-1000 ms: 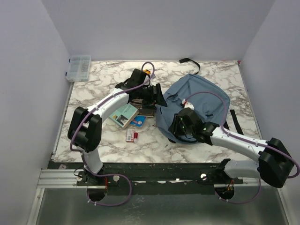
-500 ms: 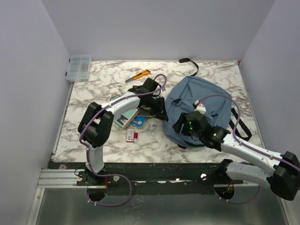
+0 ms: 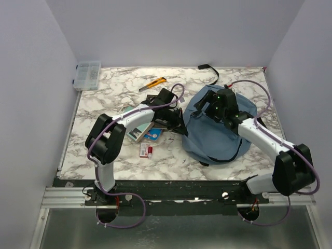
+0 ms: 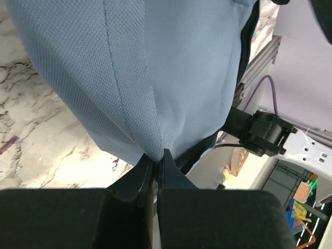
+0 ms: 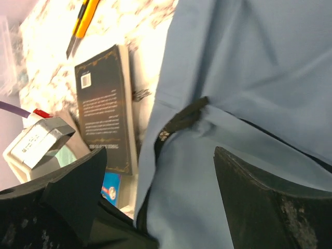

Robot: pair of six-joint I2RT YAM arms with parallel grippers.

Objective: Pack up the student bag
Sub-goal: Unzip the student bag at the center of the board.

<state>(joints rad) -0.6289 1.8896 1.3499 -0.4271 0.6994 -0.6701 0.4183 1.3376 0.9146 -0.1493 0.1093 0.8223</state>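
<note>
The student bag [image 3: 218,136], a soft dusty-blue backpack, lies right of the table's middle. My left gripper [image 3: 182,126] is at its left edge. In the left wrist view that gripper [image 4: 155,162] is shut on a pinched fold of the blue fabric [image 4: 171,67]. My right gripper [image 3: 208,106] hovers over the bag's far left part, jaws wide open. In the right wrist view the right gripper [image 5: 161,181] has blue cloth [image 5: 249,78] and a black zipper pull [image 5: 181,122] between its spread fingers, and it holds nothing.
Left of the bag lie a dark book [image 5: 101,104], a teal book [image 3: 138,128], a small red item [image 3: 146,150] and a yellow utility knife [image 3: 154,83]. A clear organizer box [image 3: 87,74] sits at the far left corner. A black strap [image 3: 210,70] lies at the back edge.
My left gripper moved from the books to the bag's left edge and shut on its fabric. My right arm swung from the bag's near side to its far side and opened.
</note>
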